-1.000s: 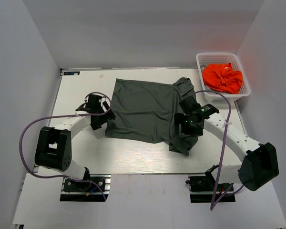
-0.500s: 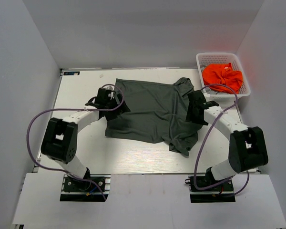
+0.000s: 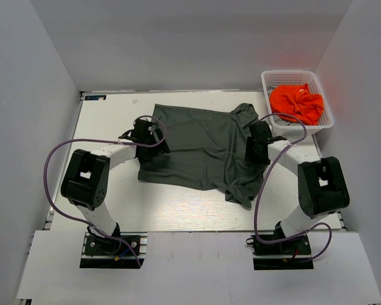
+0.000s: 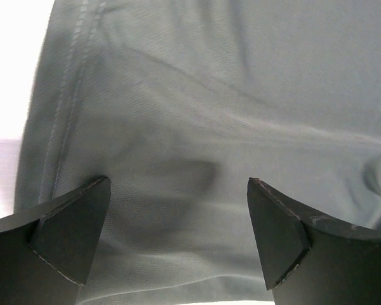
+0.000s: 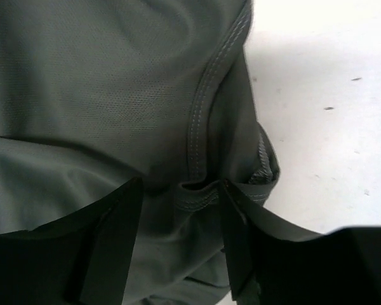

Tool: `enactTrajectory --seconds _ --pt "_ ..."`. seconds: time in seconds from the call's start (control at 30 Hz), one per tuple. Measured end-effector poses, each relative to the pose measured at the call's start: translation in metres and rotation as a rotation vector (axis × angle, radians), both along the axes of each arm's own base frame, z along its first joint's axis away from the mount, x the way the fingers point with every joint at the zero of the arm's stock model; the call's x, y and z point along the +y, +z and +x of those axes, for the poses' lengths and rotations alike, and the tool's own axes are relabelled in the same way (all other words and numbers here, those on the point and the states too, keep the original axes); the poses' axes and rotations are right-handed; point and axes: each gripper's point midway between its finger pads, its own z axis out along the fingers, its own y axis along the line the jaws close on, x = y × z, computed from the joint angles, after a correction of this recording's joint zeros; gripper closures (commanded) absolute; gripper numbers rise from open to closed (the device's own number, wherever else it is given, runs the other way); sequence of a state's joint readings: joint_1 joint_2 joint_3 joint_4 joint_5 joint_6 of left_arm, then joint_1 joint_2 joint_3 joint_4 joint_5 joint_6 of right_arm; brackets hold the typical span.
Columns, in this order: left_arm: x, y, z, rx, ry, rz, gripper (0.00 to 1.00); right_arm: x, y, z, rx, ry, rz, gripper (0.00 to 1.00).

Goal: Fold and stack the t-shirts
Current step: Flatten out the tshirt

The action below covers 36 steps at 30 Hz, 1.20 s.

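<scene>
The dark olive-grey t-shirt (image 3: pixel 190 146) lies spread on the table (image 3: pixel 114 190), left of the white basket (image 3: pixel 317 127) and nearer the arms. Its long axis runs across the table: the straight hem is at the end far from the basket, and the bunched sleeve end points toward the basket's side. The orange t-shirt (image 3: pixel 296 103) sits crumpled inside the basket. The left gripper (image 4: pixel 178 184) hangs over the hem end, jaws spread wide and holding nothing. The right gripper (image 5: pixel 181 184) is at the end nearer the basket, jaws partly apart and straddling a stitched edge, not pinched.
</scene>
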State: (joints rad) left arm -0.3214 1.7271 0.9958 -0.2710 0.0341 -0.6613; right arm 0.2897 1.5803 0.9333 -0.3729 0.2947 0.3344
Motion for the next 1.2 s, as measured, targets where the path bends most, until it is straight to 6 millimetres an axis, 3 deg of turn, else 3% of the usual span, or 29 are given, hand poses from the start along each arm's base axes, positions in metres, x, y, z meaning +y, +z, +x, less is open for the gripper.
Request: enactTrajectory --seconds 0.07,0.17,0.4,0.63,0.77,0.8,0.87,0.93,1.0,1.03,1.17,1.2 --pt "0.006 -0.001 0.001 -0.002 0.02 0.026 0.01 0.002 -0.009 -0.001 0.028 0.015 0.003 0.55" --pt "0.014 -0.003 0.003 -0.004 0.05 0.059 0.01 0.005 -0.022 -0.005 0.07 0.035 0.006 1.0" --pt "0.029 -0.004 0.006 -0.006 0.097 0.118 0.01 0.01 -0.009 0.011 0.022 0.016 0.028 1.0" --pt "0.039 -0.006 0.006 0.006 0.128 0.169 0.01 0.025 0.052 0.059 -0.123 -0.001 0.083 1.0" --pt "0.044 -0.007 0.012 0.016 0.145 0.204 0.01 0.036 0.065 0.087 -0.15 -0.006 0.106 1.0" --pt "0.045 -0.007 0.014 0.018 0.15 0.216 0.01 0.039 0.06 0.092 -0.14 -0.006 0.109 0.98" --pt "0.049 -0.008 0.018 0.022 0.165 0.238 0.01 0.043 0.043 0.098 -0.098 -0.001 0.113 0.84" --pt "0.052 -0.009 0.021 0.027 0.178 0.263 0.01 0.047 0.023 0.099 -0.039 0.01 0.111 0.63" --pt "0.057 -0.009 0.024 0.034 0.191 0.285 0.01 0.05 0.012 0.096 0.003 0.026 0.115 0.53" --pt "0.059 -0.008 0.025 0.038 0.197 0.293 0.01 0.051 0.011 0.094 0.015 0.035 0.118 0.41" --pt "0.063 0.002 0.034 0.031 0.215 0.308 0.01 0.054 0.037 0.083 -0.037 0.072 0.157 0.1" --pt "0.062 0.008 0.037 0.016 0.21 0.309 0.01 0.053 0.051 0.076 -0.072 0.081 0.171 0.1"
